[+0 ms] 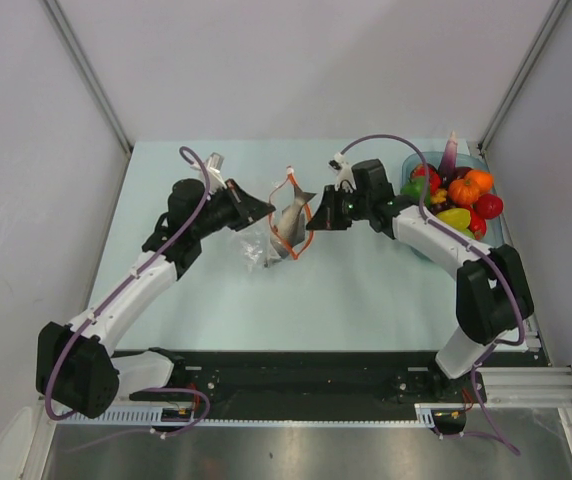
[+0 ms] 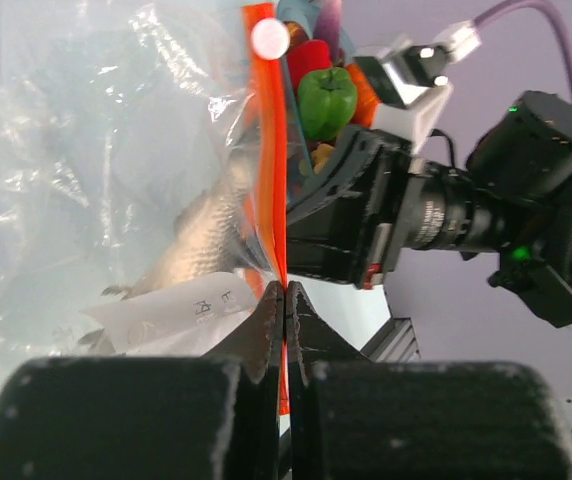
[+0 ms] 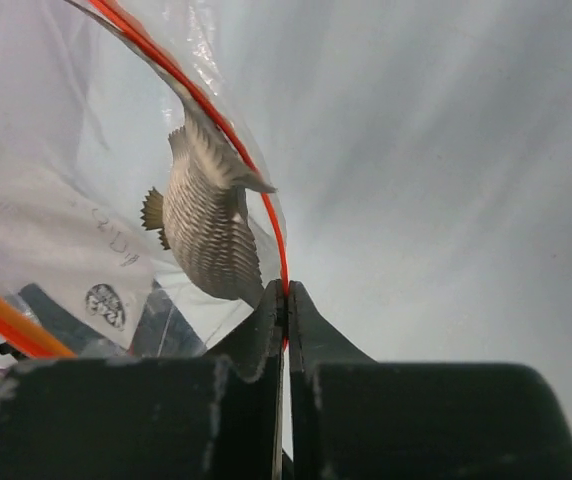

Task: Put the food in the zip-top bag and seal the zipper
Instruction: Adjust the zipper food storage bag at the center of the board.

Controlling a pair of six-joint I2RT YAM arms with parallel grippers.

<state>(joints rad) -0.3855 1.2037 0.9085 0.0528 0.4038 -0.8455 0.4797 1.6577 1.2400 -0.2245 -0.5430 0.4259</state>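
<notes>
left gripper (image 2: 283,290) clenching thin orange-red zipper strip (image 2: 266,150) | right gripper (image 3: 286,290) pinching same strip | crinkly clear plastic bag (image 1: 264,250) hanging between them, mid-table nearer far edge, holding grey scaly toy fish (image 3: 206,230) | glossy toy fruits (image 1: 456,195) sitting in translucent blue tray (image 1: 473,157), far right corner

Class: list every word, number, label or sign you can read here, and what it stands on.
White label on the zip-top bag: dark scribbles, too blurred to read.
Round printed stamp on the bag's plastic: too small to read.
Faint marks above that stamp: unreadable.
No legible text anywhere.
</notes>
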